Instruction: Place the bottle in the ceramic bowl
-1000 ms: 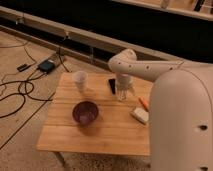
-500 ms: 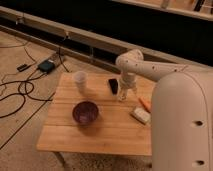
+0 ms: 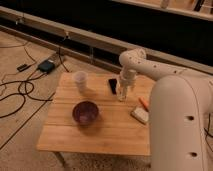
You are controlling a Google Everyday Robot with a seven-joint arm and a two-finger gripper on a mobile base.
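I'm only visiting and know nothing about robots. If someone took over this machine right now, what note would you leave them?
Gripper: open, lowered right at the bottle. No firm grip can be seen.
Bottle: upright on the wooden table, toward its far side, just right of the flat black thing.
Bowl: dark purple, mid-table to the left of the bottle and nearer the camera, in front of the white cup. There is no bottle in it.
Done: the gripper is at the bottle.
Left: close on the bottle, lift it, carry it over the bowl, set it inside and let go.
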